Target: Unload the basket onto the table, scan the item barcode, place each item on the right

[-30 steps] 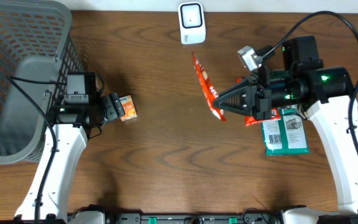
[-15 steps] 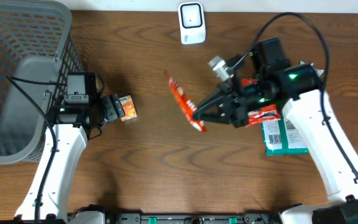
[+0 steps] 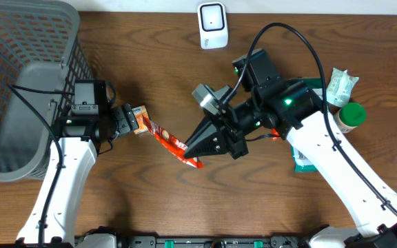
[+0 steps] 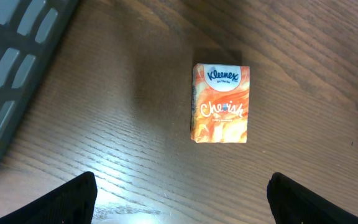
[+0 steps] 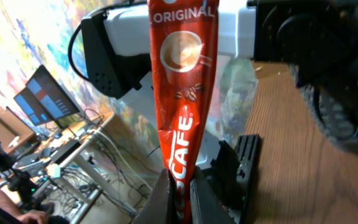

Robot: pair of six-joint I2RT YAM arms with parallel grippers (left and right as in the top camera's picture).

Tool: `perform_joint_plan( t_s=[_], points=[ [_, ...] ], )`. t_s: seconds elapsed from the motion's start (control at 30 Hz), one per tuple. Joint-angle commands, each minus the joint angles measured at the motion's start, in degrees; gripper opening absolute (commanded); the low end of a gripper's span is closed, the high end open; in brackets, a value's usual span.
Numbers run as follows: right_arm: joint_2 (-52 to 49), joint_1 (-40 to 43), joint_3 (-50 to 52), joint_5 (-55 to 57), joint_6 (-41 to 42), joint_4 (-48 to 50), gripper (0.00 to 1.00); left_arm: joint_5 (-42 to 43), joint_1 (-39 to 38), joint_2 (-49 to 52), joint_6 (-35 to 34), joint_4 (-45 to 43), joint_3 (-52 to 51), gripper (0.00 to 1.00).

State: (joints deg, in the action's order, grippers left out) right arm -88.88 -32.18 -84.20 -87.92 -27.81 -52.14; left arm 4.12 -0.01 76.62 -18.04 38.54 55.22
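Clearly the right jaws are pinched shut on one end of the red coffee sachet (image 3: 169,140), held over the middle of the tabletop (image 3: 150,200). Its long axis runs diagonally from those jaws toward the tissue pack (image 3: 141,118) (the left jaws, spread wide and holding nothing, hover by that pack). The white scanner (image 3: 212,26) sits at the far edge, well apart from the sachet, so the right arm would probably have to carry it there and turn its barcode side, not visible here, toward the scanner.
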Motion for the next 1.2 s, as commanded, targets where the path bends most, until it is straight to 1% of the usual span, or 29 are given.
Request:
perform_joint_plan(
  t_s=[0.0,0.07,0.1,0.13,0.17,0.2,0.23,0.27,0.4,0.53,0.63,0.7,0.83,1.0,1.1,1.17],
  points=[
    [0.1,0.5,0.0,-1.6,7.7,2.6,0.01,-0.1,0.2,-0.2,0.0,0.0,0.9,0.88],
    [0.1,0.8,0.0,-1.6,15.0,6.1,0.01,-0.1,0.2,-0.2,0.0,0.0,0.9,0.88],
    [0.1,1.1,0.0,-1.6,20.3,8.6,0.01,-0.1,0.2,-0.2,0.0,0.0,0.9,0.88],
    [0.1,1.6,0.0,-1.6,28.2,12.3,0.01,-0.1,0.2,-0.2,0.0,0.0,0.9,0.88],
    [0.1,1.9,0.0,-1.5,33.6,14.9,0.01,-0.1,0.2,-0.2,0.0,0.0,0.9,0.88],
    [0.1,2.4,0.0,-1.6,41.0,18.7,0.01,-0.1,0.2,-0.2,0.0,0.0,0.9,0.88],
    [0.1,2.8,0.0,-1.6,46.0,21.4,0.01,-0.1,0.2,-0.2,0.0,0.0,0.9,0.88],
    [0.1,3.5,0.0,-1.5,53.4,26.2,0.01,-0.1,0.2,-0.2,0.0,0.0,0.9,0.88],
    [0.1,4.9,0.0,-1.5,62.9,35.7,0.01,-0.1,0.2,-0.2,0.0,0.0,0.9,0.88],
    [0.1,5.4,0.0,-1.5,70.0,40.7,0.01,-0.1,0.2,-0.2,0.0,0.0,0.9,0.88],
    [0.1,5.6,0.0,-1.5,70.4,40.7,0.01,-0.1,0.2,-0.2,0.0,0.0,0.9,0.88],
    [0.0,5.6,0.0,-1.6,69.2,39.8,0.01,-0.3,0.3,-0.6,1.8,1.2,1.0,0.88],
    [0.0,5.9,0.0,-1.6,68.3,37.9,0.01,-0.3,0.3,-1.0,1.9,3.0,0.9,0.88],
    [0.0,7.1,0.0,-1.5,64.0,33.2,0.01,-0.3,0.3,-1.0,1.8,3.0,0.9,0.88],
    [0.0,7.8,0.0,-1.5,59.5,28.0,0.01,-0.1,0.3,-1.0,-0.9,-0.3,0.9,0.88],
    [0.0,8.2,0.0,-1.6,55.4,23.5,0.01,0.2,0.3,-1.0,-3.9,-1.6,0.9,0.88]
  ],
)
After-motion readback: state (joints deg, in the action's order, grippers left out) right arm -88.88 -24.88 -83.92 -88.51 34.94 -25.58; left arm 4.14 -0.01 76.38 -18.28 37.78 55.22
